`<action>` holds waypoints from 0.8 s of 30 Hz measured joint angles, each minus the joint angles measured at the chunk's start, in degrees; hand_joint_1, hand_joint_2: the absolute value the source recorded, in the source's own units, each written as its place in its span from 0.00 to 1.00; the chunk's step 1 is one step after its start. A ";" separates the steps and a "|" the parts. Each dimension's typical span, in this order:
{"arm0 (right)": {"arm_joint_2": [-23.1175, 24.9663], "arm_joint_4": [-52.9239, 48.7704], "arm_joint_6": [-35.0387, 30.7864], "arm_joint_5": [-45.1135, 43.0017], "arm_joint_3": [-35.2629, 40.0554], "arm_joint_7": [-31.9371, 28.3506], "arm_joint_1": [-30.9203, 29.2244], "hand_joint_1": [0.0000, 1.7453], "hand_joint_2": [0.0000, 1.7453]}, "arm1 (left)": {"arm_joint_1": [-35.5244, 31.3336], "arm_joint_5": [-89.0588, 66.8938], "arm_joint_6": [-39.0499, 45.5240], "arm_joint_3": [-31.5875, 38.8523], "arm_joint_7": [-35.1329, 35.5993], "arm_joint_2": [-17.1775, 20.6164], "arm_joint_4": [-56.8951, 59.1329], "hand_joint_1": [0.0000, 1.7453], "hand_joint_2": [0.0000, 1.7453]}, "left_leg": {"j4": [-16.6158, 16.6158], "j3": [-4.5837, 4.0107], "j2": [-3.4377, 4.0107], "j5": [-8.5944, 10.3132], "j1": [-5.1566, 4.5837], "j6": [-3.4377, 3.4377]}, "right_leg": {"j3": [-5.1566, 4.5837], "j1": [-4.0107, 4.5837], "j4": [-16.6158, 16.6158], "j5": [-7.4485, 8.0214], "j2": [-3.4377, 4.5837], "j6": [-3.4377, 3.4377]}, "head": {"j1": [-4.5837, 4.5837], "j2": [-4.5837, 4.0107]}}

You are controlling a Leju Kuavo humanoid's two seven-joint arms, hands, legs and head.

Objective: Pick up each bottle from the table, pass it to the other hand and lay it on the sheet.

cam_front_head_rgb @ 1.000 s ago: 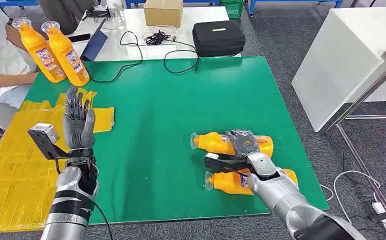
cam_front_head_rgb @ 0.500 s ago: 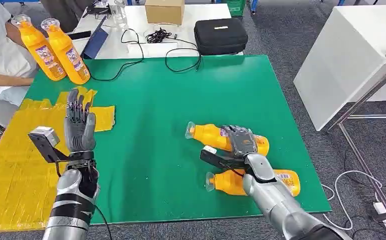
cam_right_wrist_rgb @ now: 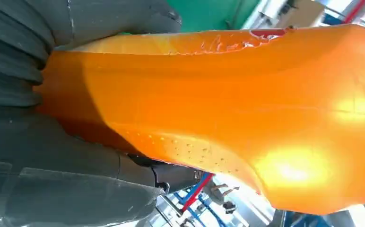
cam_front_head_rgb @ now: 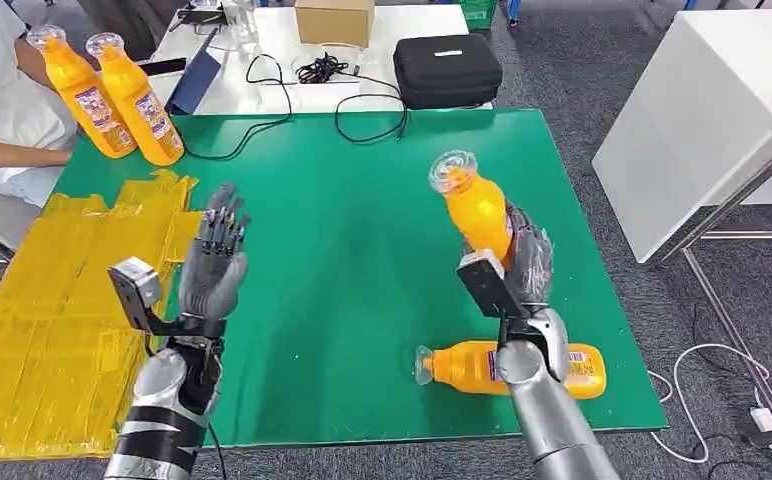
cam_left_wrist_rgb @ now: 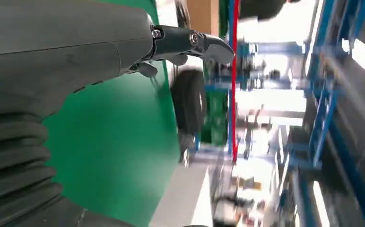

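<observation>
At the far left the yellow sheet (cam_front_head_rgb: 42, 310) lies over the edge of the green desk (cam_front_head_rgb: 352, 200), and just beside it the left hand (cam_front_head_rgb: 212, 270) is raised with its fingers (cam_front_head_rgb: 224, 222) spread and holding nothing. To the right, the right hand (cam_front_head_rgb: 522, 265) grips an orange bottle (cam_front_head_rgb: 474, 205) lifted off the desk, cap up, while a second bottle (cam_front_head_rgb: 507, 368) lies on its side near the desk's front edge. The step in hand looks like the handover: the two hands are well apart, so the next move calls for bringing them together over the middle.
</observation>
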 measured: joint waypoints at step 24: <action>10.75 6.39 1.09 -0.24 5.66 -1.77 -5.09 1.00 1.00 | -2.91 -2.86 -0.39 -17.13 2.45 -0.02 -0.65 0.00 1.00 | 0.00 -0.02 0.01 0.03 0.03 -0.02 | -0.04 0.02 0.01 0.00 0.00 0.00 | 0.00 0.00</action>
